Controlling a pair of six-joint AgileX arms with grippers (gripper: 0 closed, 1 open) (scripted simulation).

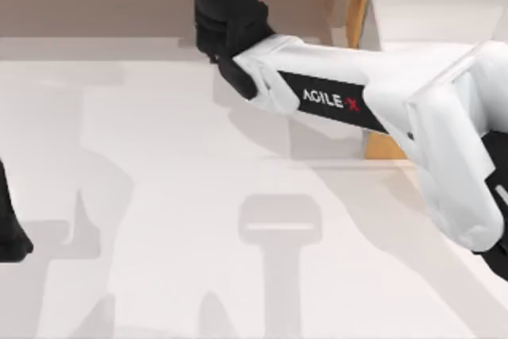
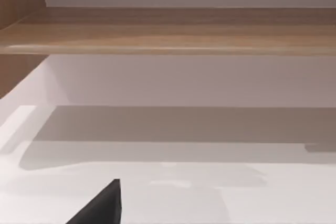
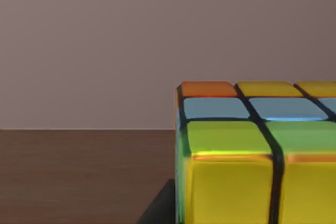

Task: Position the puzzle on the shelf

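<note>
The right gripper [image 1: 226, 5] reaches over the one long light-brown wooden shelf [image 1: 95, 7]; whether it is spread or pinching cannot be told. One small yellow, green and blue puzzle cube [image 3: 257, 150] sits directly before it, over the brown shelf board [image 3: 79, 177]. The left gripper [image 1: 12, 236] is parked at the table's left edge.
</note>
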